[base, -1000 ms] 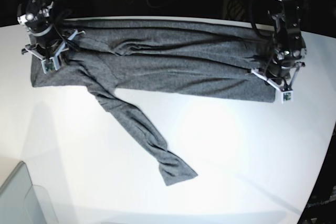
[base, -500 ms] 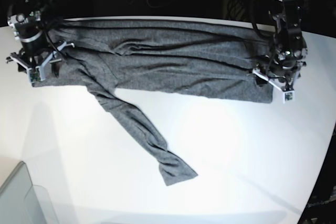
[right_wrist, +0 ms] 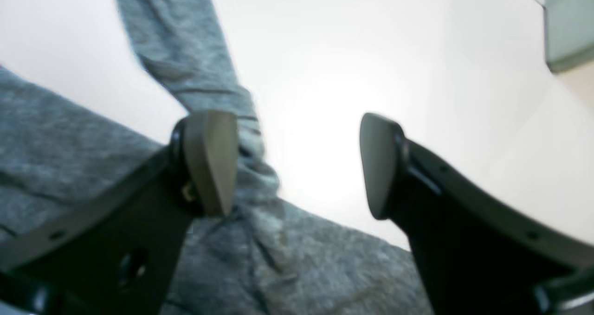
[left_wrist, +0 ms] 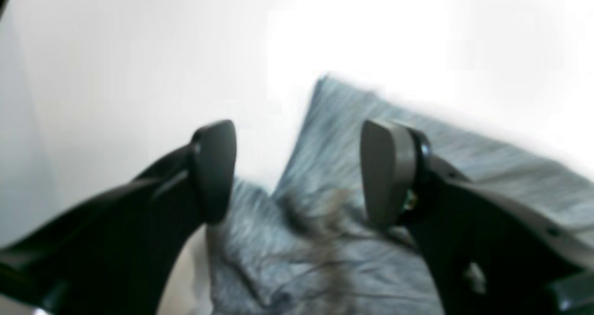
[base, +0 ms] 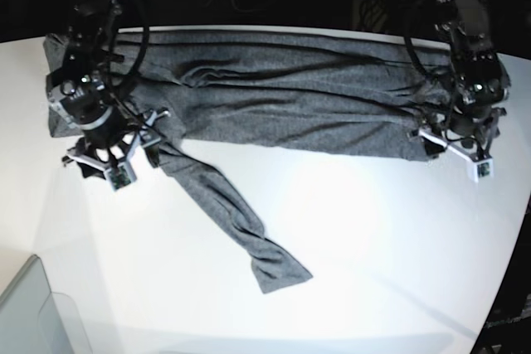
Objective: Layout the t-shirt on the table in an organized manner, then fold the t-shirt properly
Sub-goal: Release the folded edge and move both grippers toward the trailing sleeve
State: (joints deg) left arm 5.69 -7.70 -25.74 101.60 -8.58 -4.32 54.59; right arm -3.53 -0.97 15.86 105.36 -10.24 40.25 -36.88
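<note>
Bare table (base: 373,230) lies open beside the t-shirt's (base: 282,97) trailing sleeve (bin corner (base: 33,312) blocks one corner).

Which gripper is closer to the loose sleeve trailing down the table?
The right gripper, beside the sleeve where it leaves the t-shirt. The left gripper hangs at the opposite end.

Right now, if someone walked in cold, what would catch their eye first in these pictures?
The dark grey t-shirt, stretched in a long band across the far side of the white table, with one long strip of cloth trailing diagonally toward the near edge. Next, the two black arms at its ends: the right hand by the base view's left end and the left hand by its right end, both with jaws apart, holding nothing.
</note>
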